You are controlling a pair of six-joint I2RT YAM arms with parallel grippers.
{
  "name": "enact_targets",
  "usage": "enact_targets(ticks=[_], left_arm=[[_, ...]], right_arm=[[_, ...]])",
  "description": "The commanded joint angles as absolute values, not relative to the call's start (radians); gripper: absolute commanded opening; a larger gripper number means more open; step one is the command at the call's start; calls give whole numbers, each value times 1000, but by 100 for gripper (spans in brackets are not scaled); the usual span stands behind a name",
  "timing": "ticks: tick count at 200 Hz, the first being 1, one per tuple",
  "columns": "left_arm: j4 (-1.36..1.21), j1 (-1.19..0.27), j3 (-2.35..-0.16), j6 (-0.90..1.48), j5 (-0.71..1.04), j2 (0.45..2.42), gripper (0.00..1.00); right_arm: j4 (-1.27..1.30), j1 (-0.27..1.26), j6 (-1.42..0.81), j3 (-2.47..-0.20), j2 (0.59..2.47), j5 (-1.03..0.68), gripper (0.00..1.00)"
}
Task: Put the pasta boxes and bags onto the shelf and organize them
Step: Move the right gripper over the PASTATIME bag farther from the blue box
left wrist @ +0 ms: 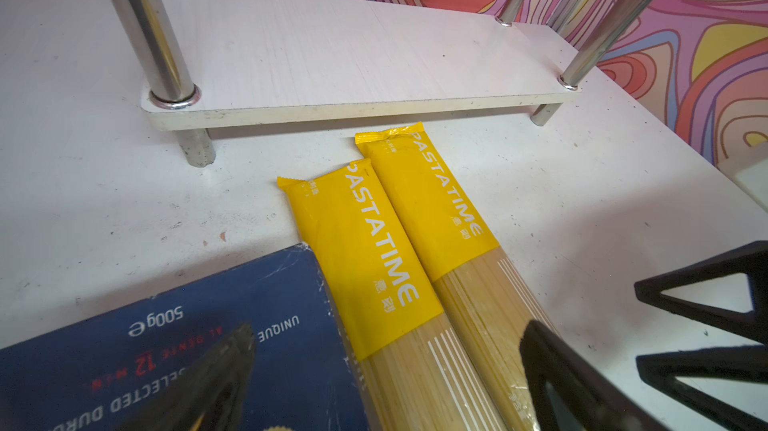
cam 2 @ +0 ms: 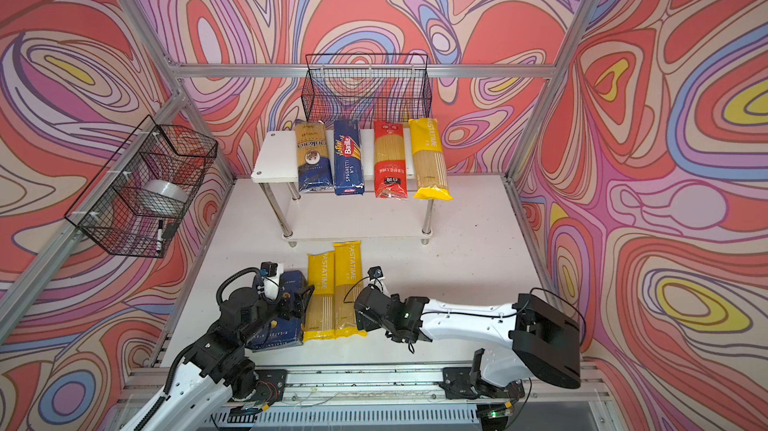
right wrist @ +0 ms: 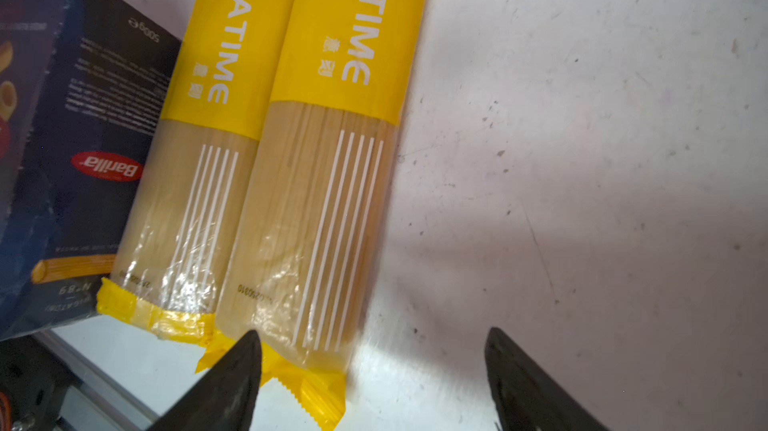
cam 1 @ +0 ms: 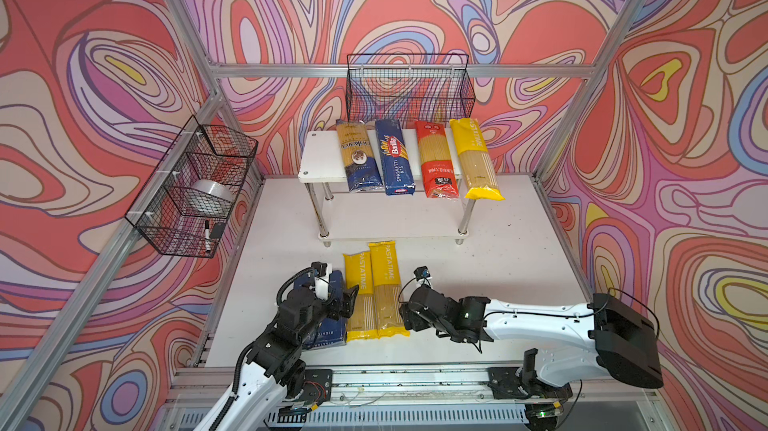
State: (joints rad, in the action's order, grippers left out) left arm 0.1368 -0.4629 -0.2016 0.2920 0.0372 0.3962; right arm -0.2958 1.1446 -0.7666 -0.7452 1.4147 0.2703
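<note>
Swirling red, pink and purple walls (cam 1: 685, 138) on an aluminium frame (cam 1: 291, 71) enclose a white, scuffed tabletop (cam 1: 519, 275). Two black wire baskets hang from the frame: the back basket (cam 1: 409, 88), and the left basket (cam 1: 191, 188) with a tape roll (cam 1: 212, 196) and a marker (cam 1: 206, 235).

At the back stands the shelf (cam 1: 322, 159). Its top board carries, side by side, the blue clear-topped bag (cam 1: 359, 159), the spaghetti carton (cam 1: 395, 159), the red bag (cam 1: 436, 163) and a yellow bag (cam 1: 476, 159), all overhanging its front edge.

On the tabletop before it, two more yellow bags (cam 1: 357, 300) (cam 1: 386, 287) lie touching, with the rigatoni carton (cam 1: 330, 331) against the left one.

The left arm (cam 1: 266, 350) holds its jaws wide above the carton and bags. The right arm (cam 1: 536, 321) holds its jaws wide and empty at the bags' near ends.
</note>
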Motion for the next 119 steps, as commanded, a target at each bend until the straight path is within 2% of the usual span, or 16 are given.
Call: enact_targets(ticks=[1, 70, 119], left_arm=[[136, -457, -214, 309, -34, 397, 100], [150, -457, -213, 334, -93, 393, 100], [149, -457, -212, 329, -87, 388, 100]], right_arm=[[-284, 1144, -684, -793, 1464, 233, 89], [-169, 1064, -593, -822, 1566, 122, 95], [-158, 1061, -586, -891, 1668, 92, 98]])
